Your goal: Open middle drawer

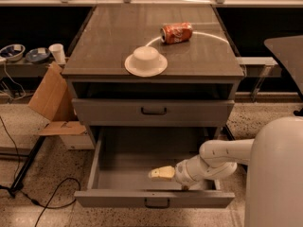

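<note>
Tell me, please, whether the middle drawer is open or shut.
Open. The middle drawer is pulled well out of the cabinet, its inside in view, and the gripper reaches inside it.

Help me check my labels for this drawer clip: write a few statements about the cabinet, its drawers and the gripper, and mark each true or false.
1. The middle drawer is pulled out. True.
2. The gripper is at the handle of the upper drawer. False: it reaches into the open middle drawer, away from both handles.
3. The red can stands upright. False: it lies on its side on the cabinet top.
4. The upper drawer is closed. True.
5. The white bowl sits inside the open drawer. False: it is on the cabinet top, near the front edge.
</note>
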Controlling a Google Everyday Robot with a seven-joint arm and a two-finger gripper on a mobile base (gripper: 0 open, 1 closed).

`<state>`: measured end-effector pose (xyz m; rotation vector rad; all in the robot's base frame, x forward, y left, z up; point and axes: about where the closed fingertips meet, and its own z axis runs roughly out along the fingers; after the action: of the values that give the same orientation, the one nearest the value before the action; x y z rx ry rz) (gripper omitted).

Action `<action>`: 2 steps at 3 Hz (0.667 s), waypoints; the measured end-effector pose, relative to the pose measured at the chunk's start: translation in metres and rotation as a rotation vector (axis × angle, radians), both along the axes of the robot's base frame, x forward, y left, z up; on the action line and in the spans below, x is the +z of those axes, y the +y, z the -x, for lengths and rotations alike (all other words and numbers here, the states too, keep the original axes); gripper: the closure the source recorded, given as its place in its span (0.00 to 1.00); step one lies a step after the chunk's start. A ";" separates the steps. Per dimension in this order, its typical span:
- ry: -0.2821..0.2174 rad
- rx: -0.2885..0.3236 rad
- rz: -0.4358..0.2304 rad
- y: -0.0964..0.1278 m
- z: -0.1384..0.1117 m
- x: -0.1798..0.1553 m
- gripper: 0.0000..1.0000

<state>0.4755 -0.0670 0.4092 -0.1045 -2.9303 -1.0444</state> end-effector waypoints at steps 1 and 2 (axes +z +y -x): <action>0.000 0.000 0.000 0.001 -0.002 0.001 0.00; -0.041 -0.003 -0.013 -0.002 0.011 0.007 0.00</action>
<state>0.4646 -0.0689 0.4157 -0.0881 -2.9599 -1.0793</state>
